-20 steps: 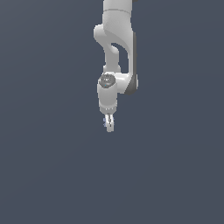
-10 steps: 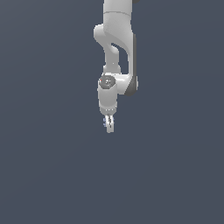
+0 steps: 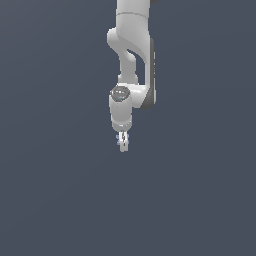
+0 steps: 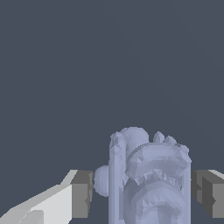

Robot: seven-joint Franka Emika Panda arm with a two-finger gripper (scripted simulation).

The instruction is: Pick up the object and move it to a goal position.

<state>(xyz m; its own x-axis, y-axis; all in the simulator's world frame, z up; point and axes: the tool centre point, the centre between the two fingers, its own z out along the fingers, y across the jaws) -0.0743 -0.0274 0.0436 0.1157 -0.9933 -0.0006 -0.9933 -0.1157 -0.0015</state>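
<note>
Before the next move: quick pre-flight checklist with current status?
1. Object sits between the fingers: ok.
2. Jaws closed firmly on it: ok; the wrist view shows a finger against it on each side.
3. Gripper points downward in the exterior view: ok.
4. Nothing else near the arm in either view: ok.
5. Goal position visible: not ok, no marker in either view.
6. Object lifted off the surface: cannot tell.
</note>
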